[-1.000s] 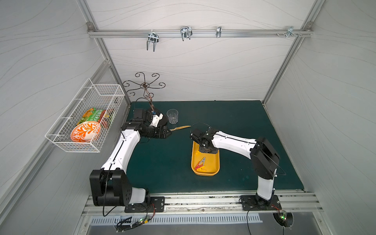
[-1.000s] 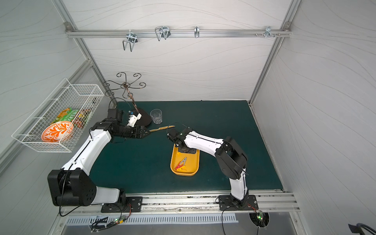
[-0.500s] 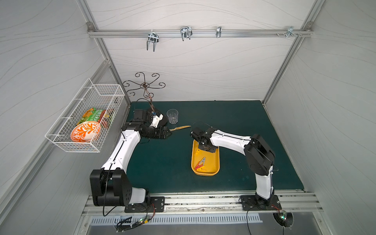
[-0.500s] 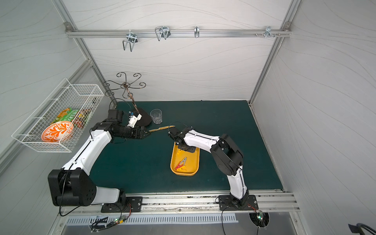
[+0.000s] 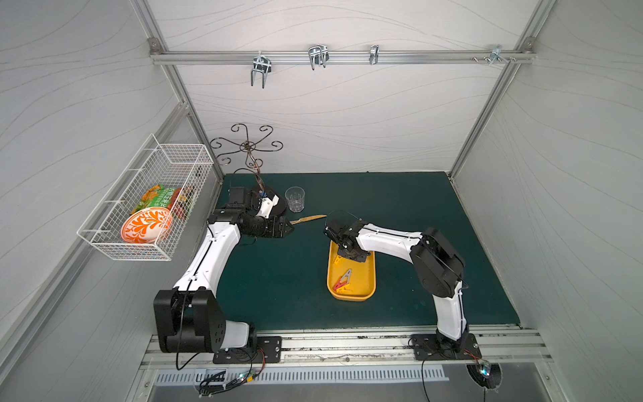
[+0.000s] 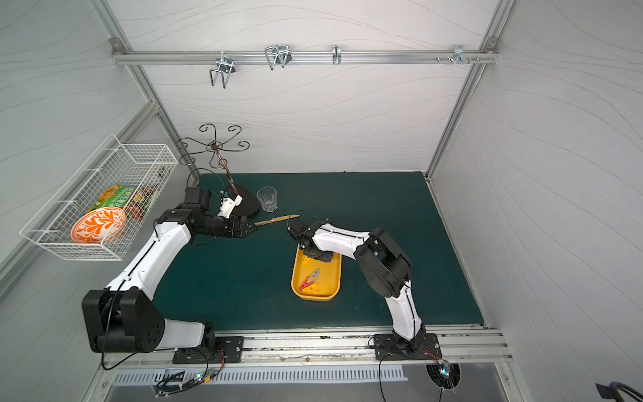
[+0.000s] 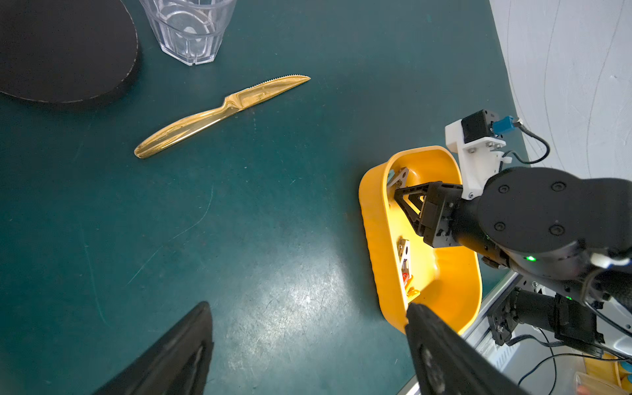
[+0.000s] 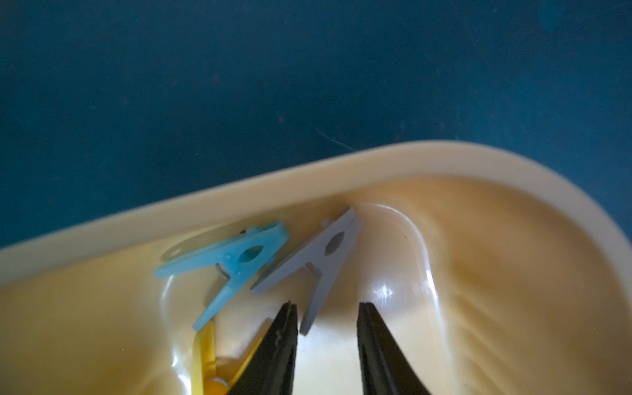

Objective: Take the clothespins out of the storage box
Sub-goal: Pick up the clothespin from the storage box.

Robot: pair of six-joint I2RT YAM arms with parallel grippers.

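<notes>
Yellow clothespin [image 8: 204,355] half hidden behind right hand [image 8: 326,306], storage box [image 5: 363,278] far end covered, glass [image 7: 188,30] cropped

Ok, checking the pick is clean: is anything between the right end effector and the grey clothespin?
Nothing visible. The right end effector straddles the tip of one leg of the grey clothespin in the storage box; the light-blue clothespin lies close beside it, not between.
</notes>
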